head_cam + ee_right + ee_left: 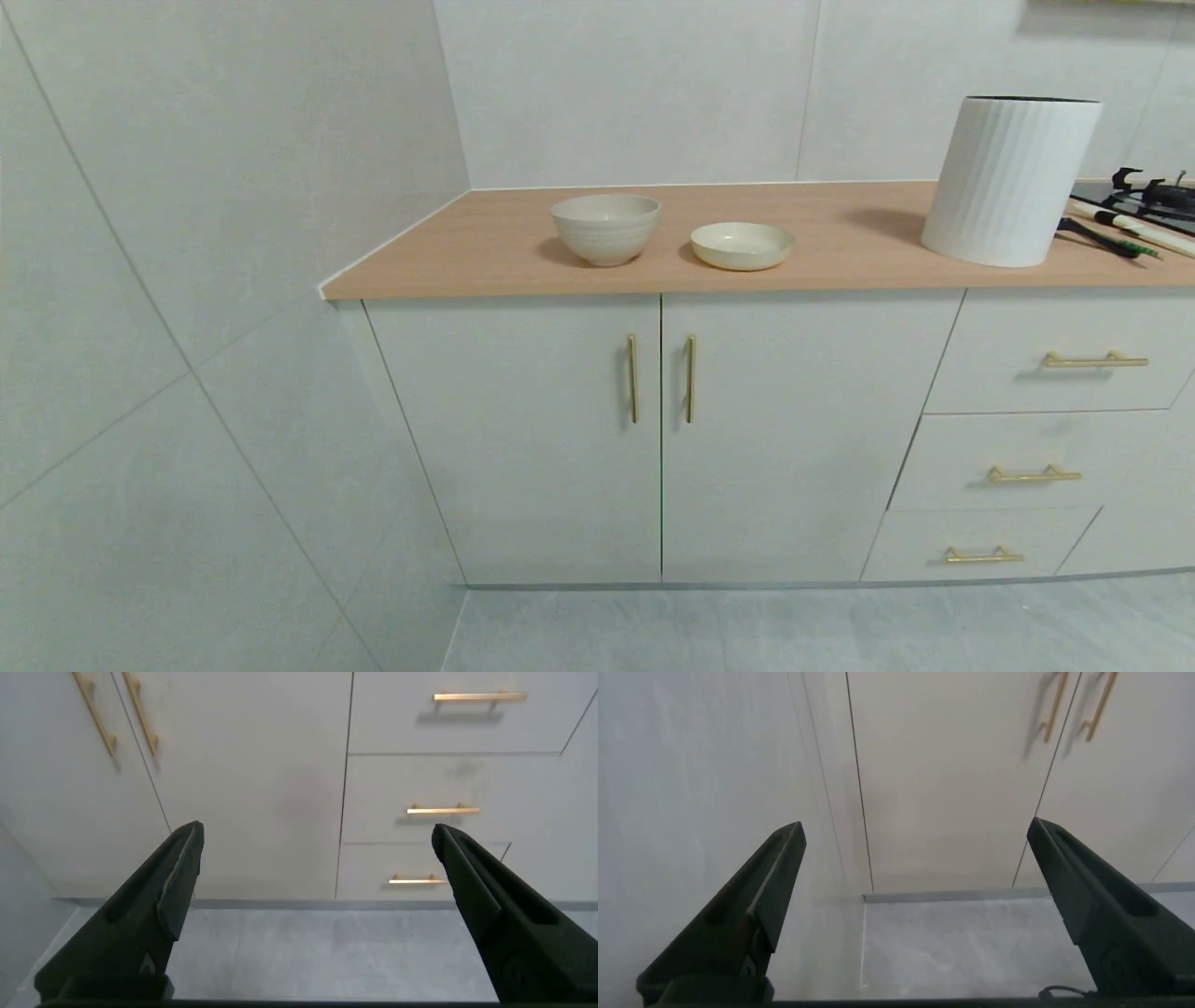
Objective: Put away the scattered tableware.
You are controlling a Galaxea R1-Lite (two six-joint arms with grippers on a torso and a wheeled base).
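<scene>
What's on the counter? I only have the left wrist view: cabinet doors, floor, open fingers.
Observer: A deep beige bowl and a shallow cream dish sit side by side on the wooden countertop, close together but not touching.
Operator: Anything else up there?
Observer: A tall white ribbed container stands farther toward the robot's right, with a few utensils lying just past it.
Operator: Right gripper?
Observer: The right gripper is open and empty, held low in front of the drawers, well below the countertop.
</scene>
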